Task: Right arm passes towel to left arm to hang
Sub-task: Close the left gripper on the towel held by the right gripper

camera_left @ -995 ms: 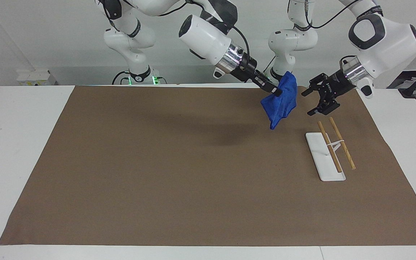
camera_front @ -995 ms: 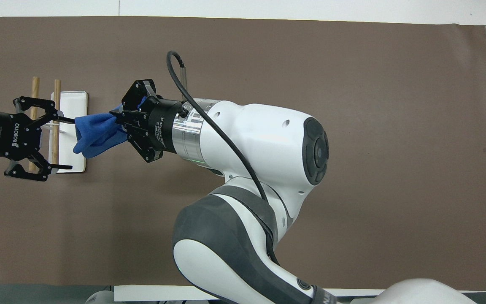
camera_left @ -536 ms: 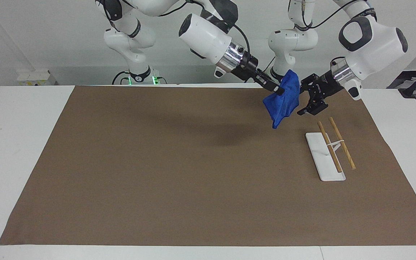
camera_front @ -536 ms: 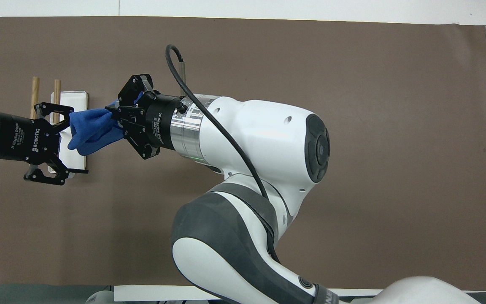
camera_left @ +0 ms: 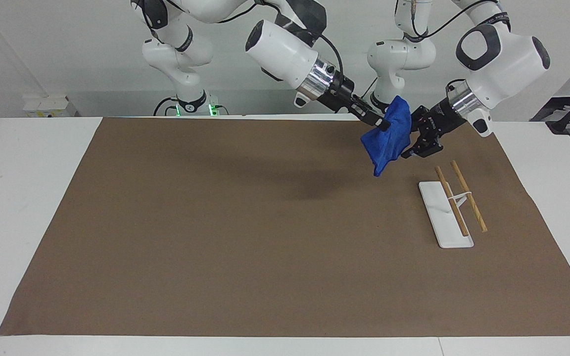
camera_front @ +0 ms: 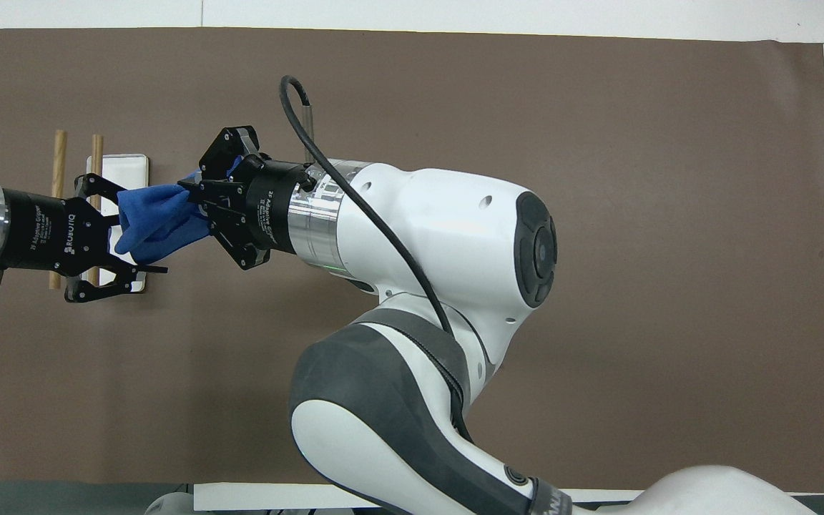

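Blue towel (camera_left: 388, 141) hung in mid-air over the brown mat (camera_left: 245, 232), near the rack (camera_left: 451, 210), clenched in my right hand (camera_left: 380, 125) while my left hand (camera_left: 410, 151) was at its other edge: the handover step. Next, I judged, my left must pinch firmly before my right lets go. My left fingers were still closing, so they had not yet gripped.

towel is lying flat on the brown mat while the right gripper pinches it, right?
Not quite. The towel is not lying on the brown mat; it hangs in the air above it, as the facing view shows. The right gripper does pinch it.
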